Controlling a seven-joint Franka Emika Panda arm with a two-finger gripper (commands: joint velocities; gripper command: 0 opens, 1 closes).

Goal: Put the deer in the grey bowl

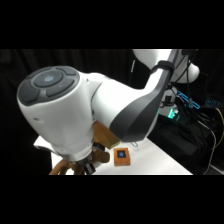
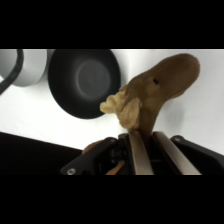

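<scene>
Count: one deer, two bowls, one card, one arm with one tool, one table.

One deer (image 2: pixel 159 85), brown, shows in the wrist view, head up at the right. Two bowls lie left of it: one black bowl (image 2: pixel 84 82) and one grey bowl (image 2: pixel 31 67), which is cut by the left edge. One tool (image 2: pixel 150 155) with two fingers (image 2: pixel 139 155) rises from the bottom. In the side view one white arm (image 1: pixel 75 107) fills the middle, over one white table (image 1: pixel 160 162) with one orange-brown card (image 1: pixel 121 156) bearing one blue mark.
</scene>
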